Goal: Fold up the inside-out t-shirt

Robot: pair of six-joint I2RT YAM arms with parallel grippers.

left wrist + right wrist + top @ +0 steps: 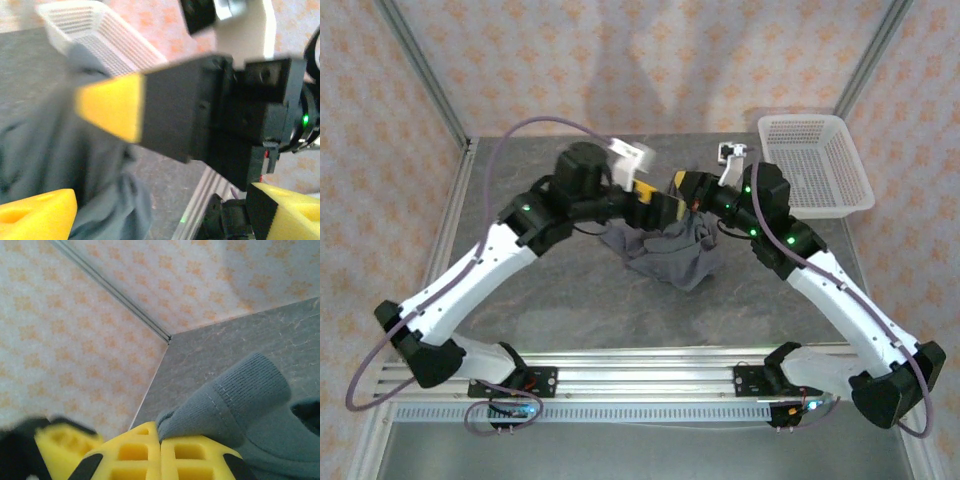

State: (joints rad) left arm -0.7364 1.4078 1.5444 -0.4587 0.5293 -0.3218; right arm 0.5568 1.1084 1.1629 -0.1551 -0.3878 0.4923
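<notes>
The right gripper (160, 452) has its yellow pads pressed together on a bunched fold of the inside-out t-shirt (670, 252), which hangs from it in a crumpled heap with its lower part on the grey table (570, 300), near the middle and left of the white mesh basket (815, 165). The left gripper (162, 212) stands just beside it with fingers spread wide apart, clamping nothing; cloth lies close by its left finger.

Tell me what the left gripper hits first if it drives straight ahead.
Probably the right gripper: its black body crosses directly ahead of the left gripper, with the t-shirt off to the side. Depth is unclear.
</notes>
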